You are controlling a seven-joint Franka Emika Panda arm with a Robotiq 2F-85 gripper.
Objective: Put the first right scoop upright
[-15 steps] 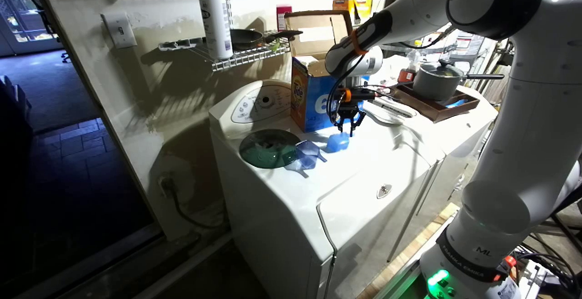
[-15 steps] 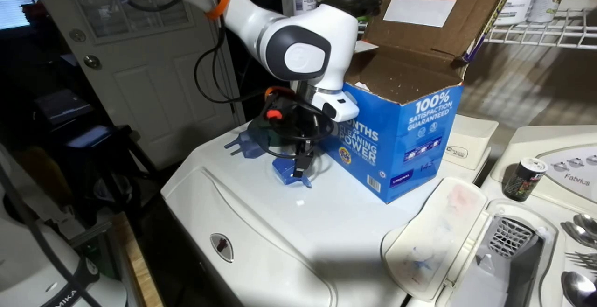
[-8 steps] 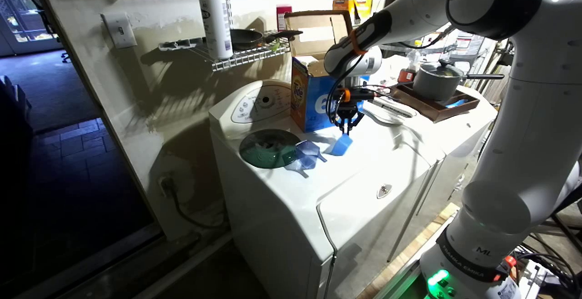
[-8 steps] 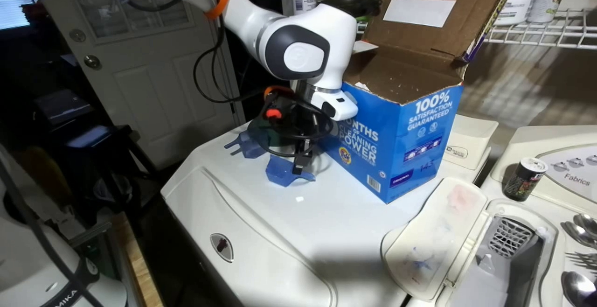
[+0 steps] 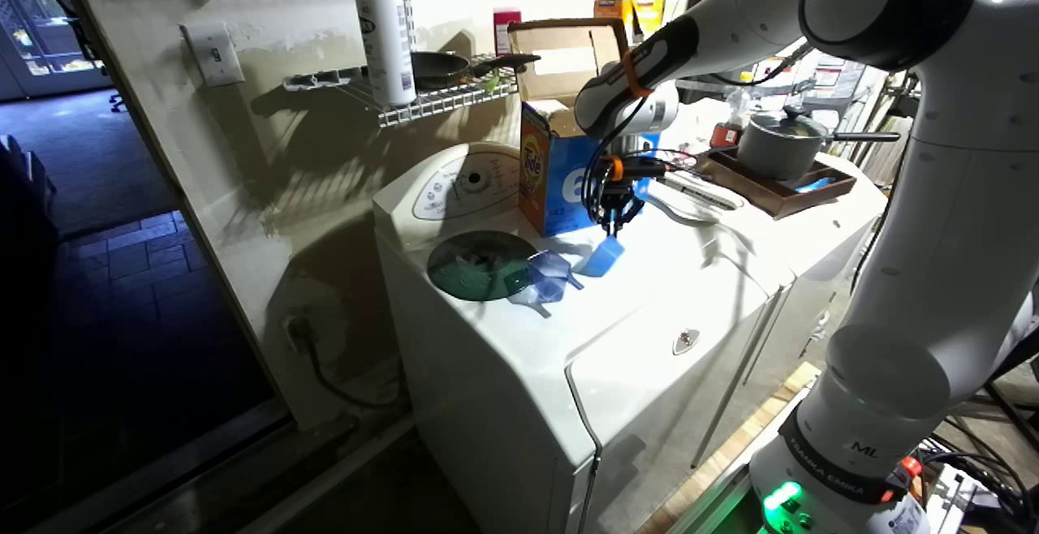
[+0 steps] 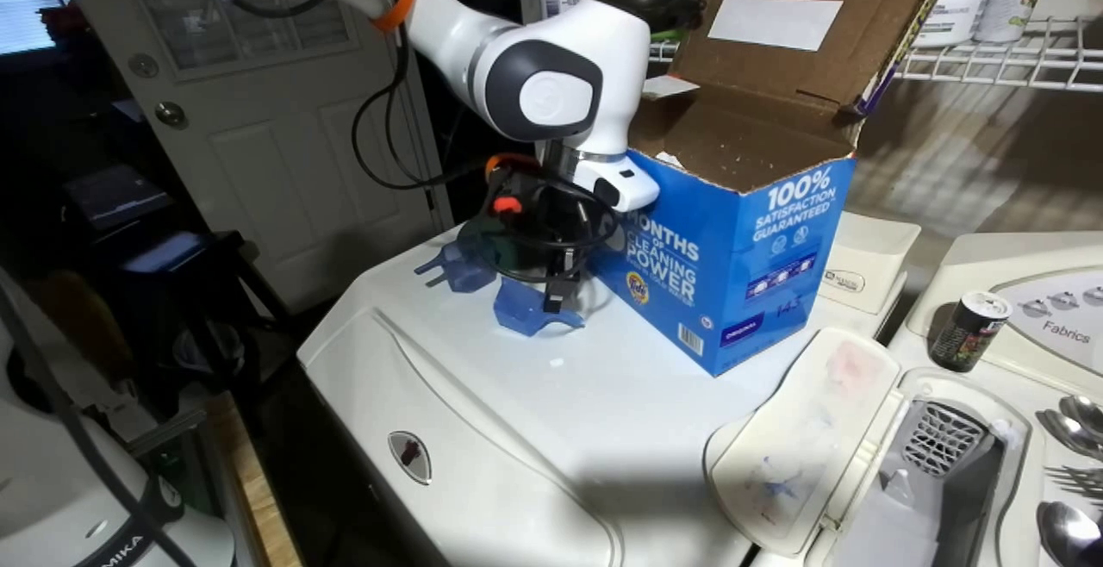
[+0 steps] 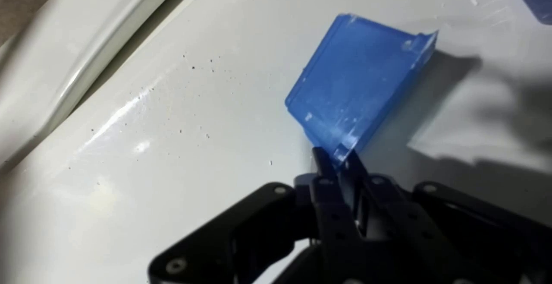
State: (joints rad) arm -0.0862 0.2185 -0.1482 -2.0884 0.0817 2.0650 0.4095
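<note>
The light-blue scoop point(image 5: 603, 257) is at the fingertips of my gripper point(image 5: 610, 232) above the white washer top. It also shows in an exterior view point(image 6: 519, 308), with its handle pointing right past the gripper point(image 6: 557, 298). In the wrist view the scoop point(image 7: 355, 74) hangs tilted ahead of the gripper point(image 7: 336, 159), one corner pinched between the fingertips. Its shadow lies to its right; whether it touches the surface I cannot tell. One more bluish scoop lies beside it, near the dark green disc; it shows in an exterior view point(image 6: 465, 268) too.
The blue detergent carton point(image 6: 741, 257) stands open right behind the gripper. The dark green disc point(image 5: 479, 268) is set on the washer top. A cream open container point(image 6: 801, 446), a black can point(image 6: 971, 330) and a pot point(image 5: 781, 147) in a brown tray stand farther along.
The fingers, apart around the scoop a second ago, have closed on it. The scoop has turned and tilted. Gripper and scoop have since shifted slightly leftward in an exterior view.
</note>
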